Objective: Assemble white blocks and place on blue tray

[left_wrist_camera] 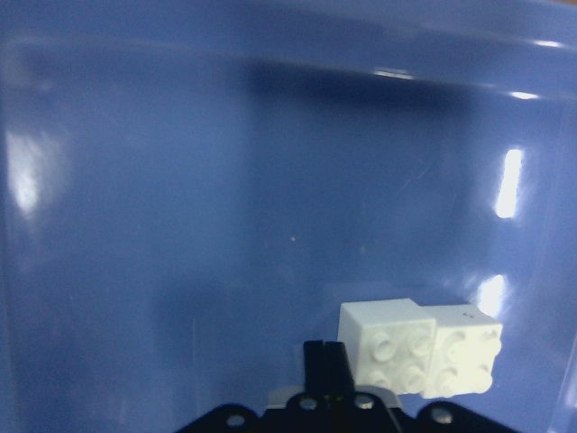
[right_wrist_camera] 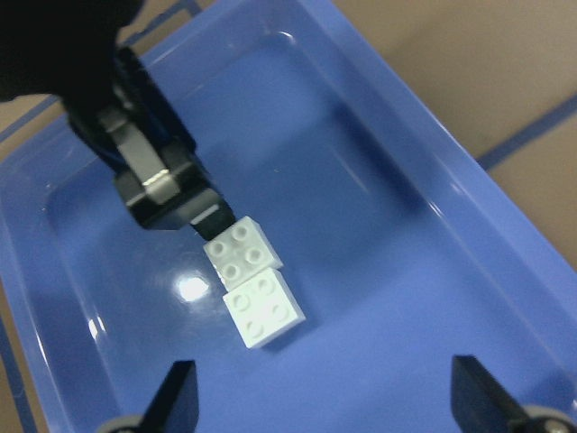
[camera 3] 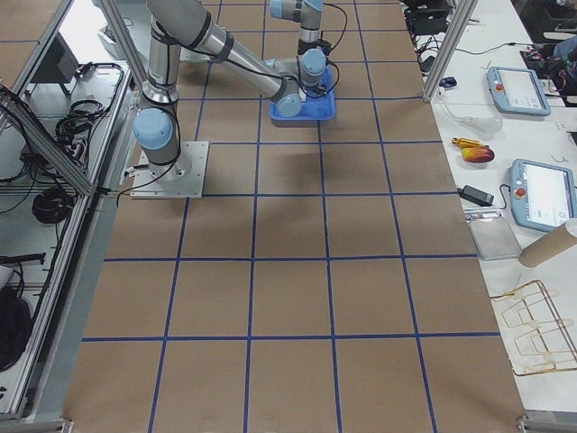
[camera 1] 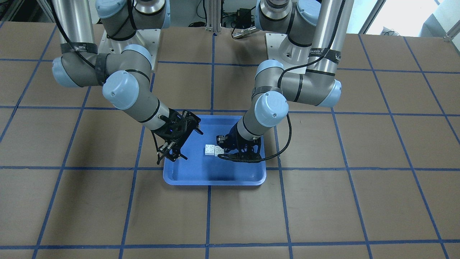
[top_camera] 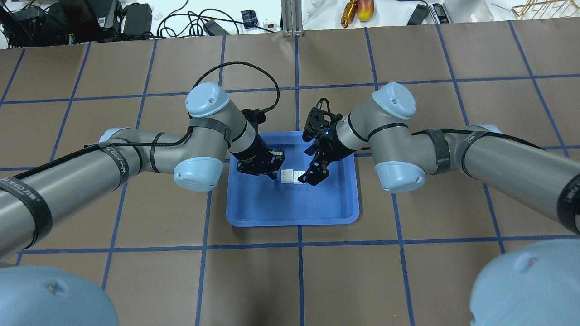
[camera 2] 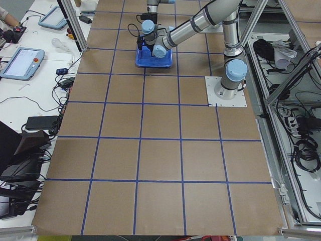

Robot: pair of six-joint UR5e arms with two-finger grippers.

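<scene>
Starting from the left of the overhead view, the left gripper point(right_wrist_camera: 213, 219) was low inside the blue tray point(top_camera: 290, 219), which lay on the worktop point(top_camera: 290, 280); its fingers seemed clenched together on nothing, and the tip touched a corner of one brick. Next came the white blocks point(right_wrist_camera: 252, 281); they lay on the floor of the tray, near its middle, side by side and touching, both with the studs up. Further right, the right gripper point(camera 1: 171, 158) hung above the tray with its fingers spread wide and grasping nothing, apart from the blocks.

I judged the blocks to be light, stiff and hard; their plain sides looked smooth, so they could slip on the shiny floor of the tray when pushed. The best hold would be on two opposite flat sides of one brick, low enough for a firm grip, and not on the studs.

Whether the two bricks were really locked together or only lying against each other I could not tell; their undersides were hidden. The left wrist view cut off most of its own gripper; in both side views the tray was too far and small to show the blocks.
</scene>
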